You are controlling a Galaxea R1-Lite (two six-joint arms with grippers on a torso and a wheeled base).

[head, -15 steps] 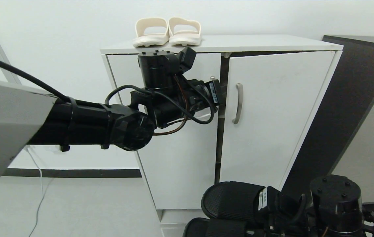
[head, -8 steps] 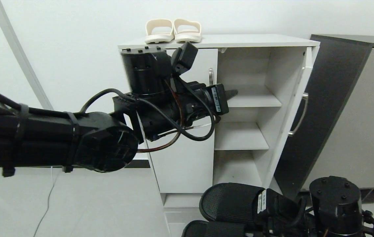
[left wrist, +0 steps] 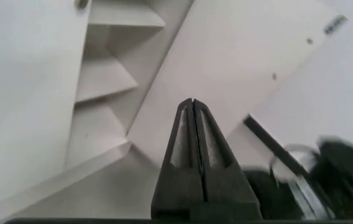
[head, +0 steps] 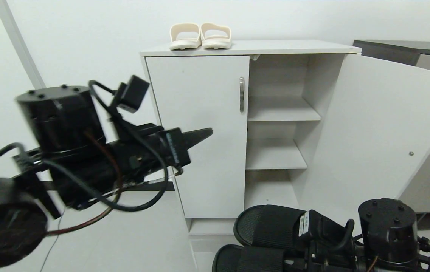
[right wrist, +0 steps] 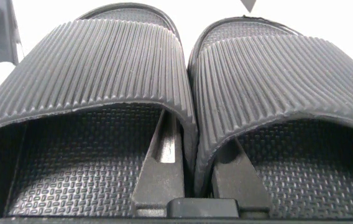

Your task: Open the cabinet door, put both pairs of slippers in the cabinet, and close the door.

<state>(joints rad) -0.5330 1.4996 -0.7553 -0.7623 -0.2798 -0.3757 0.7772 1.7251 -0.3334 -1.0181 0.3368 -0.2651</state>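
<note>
The white cabinet (head: pixel 199 151) stands with its right door (head: pixel 370 132) swung wide open and its left door closed. Bare shelves (head: pixel 275 155) show inside. A cream pair of slippers (head: pixel 199 36) rests on the cabinet top. My left gripper (head: pixel 209 132) hangs shut and empty in front of the closed left door, apart from it; in the left wrist view the left gripper (left wrist: pixel 192 124) points toward the open door (left wrist: pixel 238 56). My right gripper (right wrist: pixel 196 165) is shut on the black slippers (right wrist: pixel 120 81), one finger inside each shoe. The black slippers (head: pixel 267 230) are low, in front of the open compartment.
A dark cabinet (head: pixel 407 47) stands right of the white one, just behind the open door. A thin cable (head: pixel 48 249) trails over the pale floor at the left. A white wall runs behind everything.
The right door has swung from almost closed to wide open. My left arm has pulled back leftward and down, away from the cabinet. The head view has also shifted.
</note>
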